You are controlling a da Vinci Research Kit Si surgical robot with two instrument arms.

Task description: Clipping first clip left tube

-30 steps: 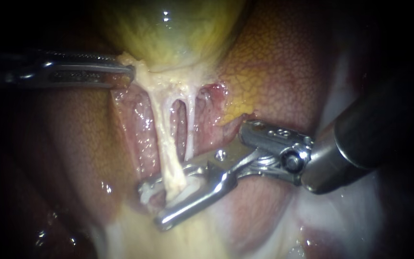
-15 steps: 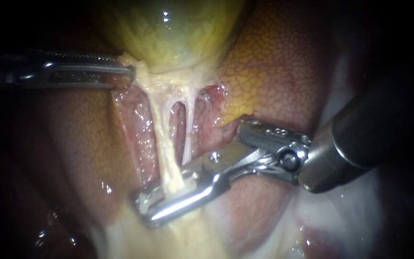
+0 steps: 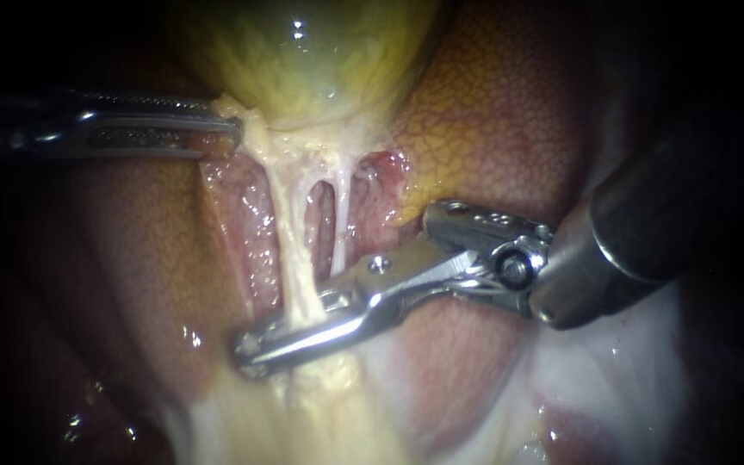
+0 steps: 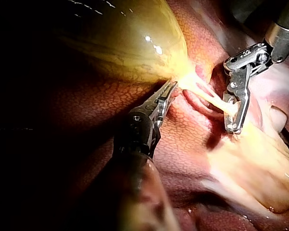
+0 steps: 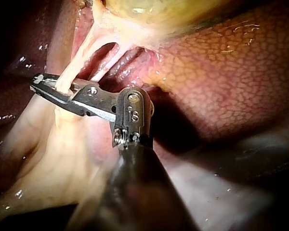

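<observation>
Only legible txt: 'IS' on right instrument's wrist

Slim gap between left tube point(image 3: 290, 250) and right tube point(image 3: 340, 232) — barred below by right instrument point(image 3: 256, 344), clamped across the former; left instrument point(image 3: 230, 131) crowds the gallbladder point(image 3: 320, 60); liver point(image 3: 510, 129) rightward bare.

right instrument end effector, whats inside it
The left tube passes between both halves of the right instrument's end effector, which is shut on it. Whatever else sits around the tube in there cannot be seen; the metal covers it.
</observation>
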